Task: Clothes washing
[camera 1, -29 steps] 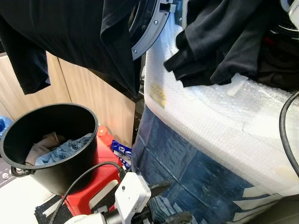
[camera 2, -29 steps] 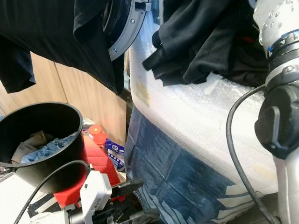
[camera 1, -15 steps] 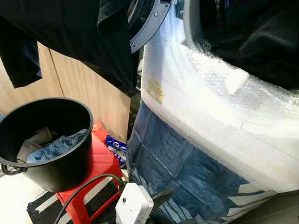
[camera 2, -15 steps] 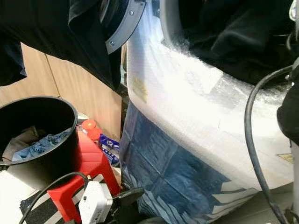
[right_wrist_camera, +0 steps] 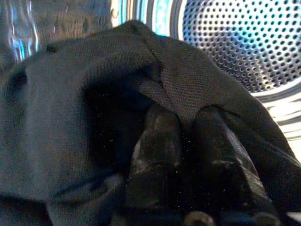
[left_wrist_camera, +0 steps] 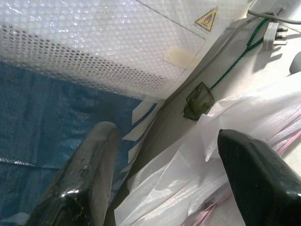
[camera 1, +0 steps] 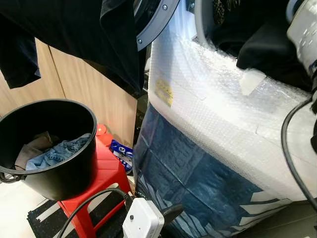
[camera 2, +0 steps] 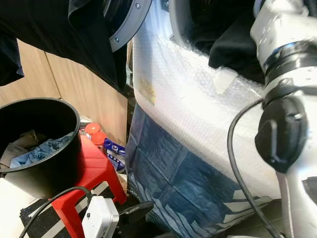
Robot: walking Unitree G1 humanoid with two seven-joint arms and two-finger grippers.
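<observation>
The dark garment is bunched just inside the mouth of the washing machine, with the perforated steel drum behind it, and the right gripper has its two black fingers pressed nearly together, pinching a fold of that cloth. Down low in front of the bubble-wrapped machine, the left gripper hangs with its fingers spread wide, holding nothing, over crumpled white plastic sheeting on the floor. Out to the left, another black garment drapes over the open door, above a black bucket of denim and beige laundry that stands on a red stool.
</observation>
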